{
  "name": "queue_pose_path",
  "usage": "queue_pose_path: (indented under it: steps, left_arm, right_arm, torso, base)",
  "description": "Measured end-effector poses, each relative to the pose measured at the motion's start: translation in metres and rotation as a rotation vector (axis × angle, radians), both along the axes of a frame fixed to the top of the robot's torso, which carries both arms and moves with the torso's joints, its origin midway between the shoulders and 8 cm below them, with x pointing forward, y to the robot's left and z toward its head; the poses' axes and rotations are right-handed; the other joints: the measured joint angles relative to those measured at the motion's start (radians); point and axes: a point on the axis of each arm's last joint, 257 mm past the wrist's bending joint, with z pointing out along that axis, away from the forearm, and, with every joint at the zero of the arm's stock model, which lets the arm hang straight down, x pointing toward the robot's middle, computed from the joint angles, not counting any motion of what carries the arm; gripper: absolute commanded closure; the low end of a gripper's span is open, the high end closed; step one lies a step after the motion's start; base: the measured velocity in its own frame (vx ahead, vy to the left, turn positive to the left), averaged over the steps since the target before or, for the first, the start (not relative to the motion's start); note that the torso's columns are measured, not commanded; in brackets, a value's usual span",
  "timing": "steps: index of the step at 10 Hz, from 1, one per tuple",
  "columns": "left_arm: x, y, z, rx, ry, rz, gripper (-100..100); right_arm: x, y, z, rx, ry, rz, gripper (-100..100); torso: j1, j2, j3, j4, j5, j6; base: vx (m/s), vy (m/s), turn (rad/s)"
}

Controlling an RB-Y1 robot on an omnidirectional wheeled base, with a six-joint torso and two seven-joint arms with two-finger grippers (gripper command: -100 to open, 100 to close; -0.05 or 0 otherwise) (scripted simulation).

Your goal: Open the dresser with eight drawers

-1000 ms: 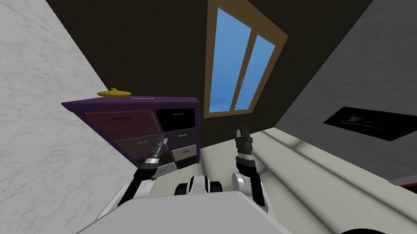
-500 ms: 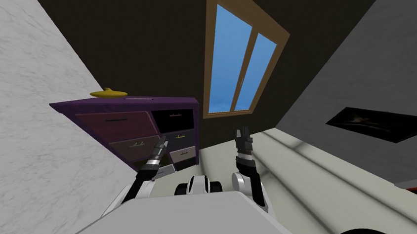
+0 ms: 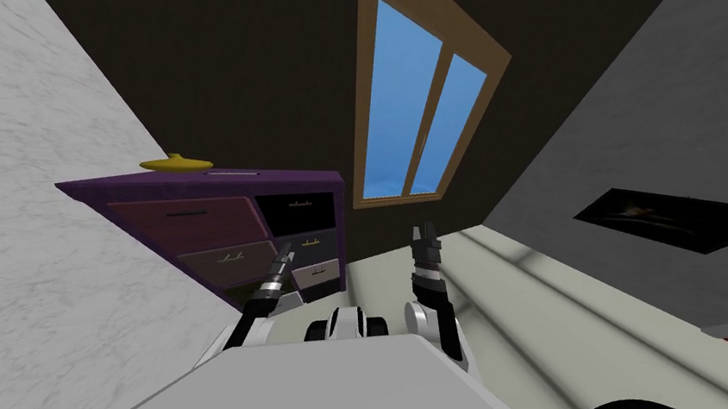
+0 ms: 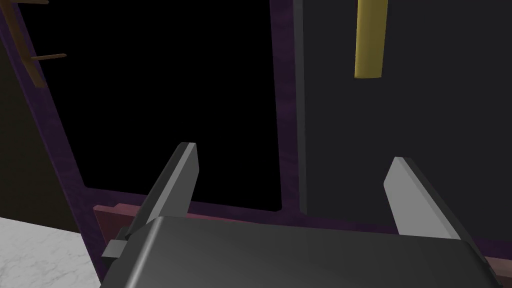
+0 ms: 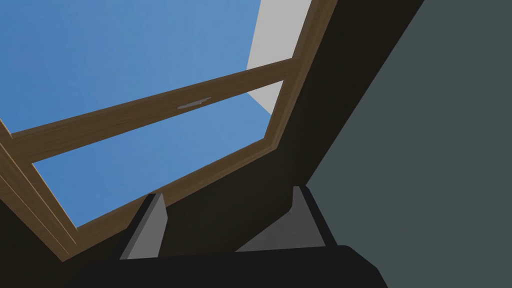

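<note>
The purple dresser (image 3: 208, 185) stands against the left wall, with maroon drawers on its left and darker drawers on its right. My left gripper (image 3: 285, 250) is close to the darker drawer column, open with nothing between its fingers. In the left wrist view the left gripper (image 4: 295, 170) faces a black drawer front (image 4: 175, 100) and a dark grey drawer front (image 4: 410, 125), split by a purple frame strip (image 4: 282, 100). A yellow handle (image 4: 371, 40) sits on the grey front, beyond the fingertips. My right gripper (image 3: 424, 235) is raised to the right of the dresser, open and empty.
A yellow object (image 3: 176, 164) lies on the dresser top. A wood-framed window (image 3: 417, 108) is in the dark wall just right of the dresser. A pale marbled wall (image 3: 24, 199) runs along the left, and pale floor (image 3: 565, 318) stretches to the right.
My view has shifted, so the dresser sits further left and looks larger. The left gripper now stands before the darker right-hand drawers rather than the maroon ones. The right arm has not moved.
</note>
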Motion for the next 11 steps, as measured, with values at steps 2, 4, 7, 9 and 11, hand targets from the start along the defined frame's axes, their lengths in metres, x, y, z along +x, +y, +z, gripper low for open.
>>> queue_pose_path:
  steps: [2,4,7,9,11]
  left_arm:
    - [0.001,-0.001,-0.018,-0.025,0.026,0.013,-100]
    - [0.0,-0.006,-0.034,-0.061,0.048,0.028,-100]
    - [0.001,-0.018,-0.048,-0.134,0.065,0.051,-100]
    - [0.001,-0.024,-0.052,-0.155,0.068,0.057,-100]
    - [0.006,-0.022,-0.045,-0.155,0.066,0.059,-100]
  right_arm:
    - [0.0,0.0,0.0,0.0,0.0,0.0,0]
    - [0.0,0.0,0.0,0.0,0.0,0.0,0]
    - [0.0,0.0,0.0,0.0,0.0,0.0,0]
    - [0.0,0.0,0.0,0.0,0.0,0.0,0]
    - [0.0,0.0,0.0,0.0,0.0,0.0,0]
  torso:
    - [0.0,0.001,0.0,0.0,0.0,0.0]
    - [0.001,0.0,0.0,0.0,0.0,0.0]
    - [0.0,0.001,0.0,0.0,0.0,0.0]
    - [0.001,0.001,0.001,0.0,0.0,0.0]
    - [0.001,-0.003,-0.002,-0.001,0.0,0.0]
  base:
    - [0.048,-0.027,0.008]
    - [0.044,-0.019,0.005]
    - [0.025,-0.017,0.003]
    - [0.029,0.005,-0.008]
    - [0.062,0.006,-0.012]
